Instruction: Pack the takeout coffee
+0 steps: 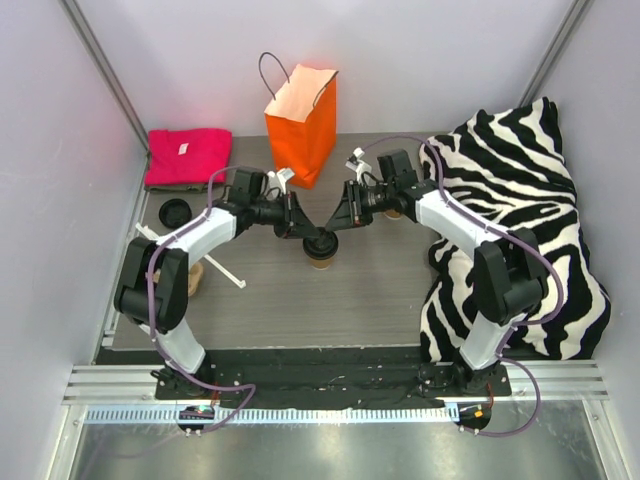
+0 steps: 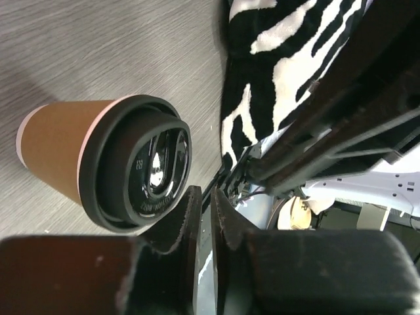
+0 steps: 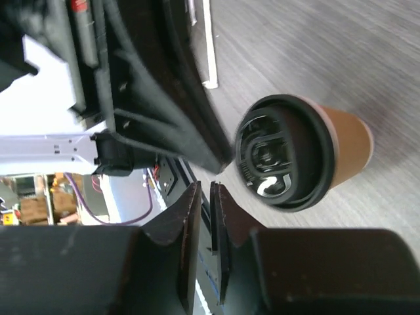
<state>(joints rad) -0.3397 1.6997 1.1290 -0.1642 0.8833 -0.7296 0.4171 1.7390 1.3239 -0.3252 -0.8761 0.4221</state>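
My left gripper (image 2: 205, 197) has its jaws drawn almost together with only a thin slit between them, pinching nothing I can see. My right gripper (image 3: 205, 190) stands the same way. Both tips sit right at the black lid (image 2: 141, 164) of the kraft-paper coffee cup (image 1: 321, 258), one from each side. The cup stands upright mid-table, in front of the orange paper bag (image 1: 303, 125) and apart from it.

I judge this to be seating the lid. I should bear straight down on opposite rim edges, evenly, so the light cup neither tips nor skids.

The lid carries raised lettering, too small to read.
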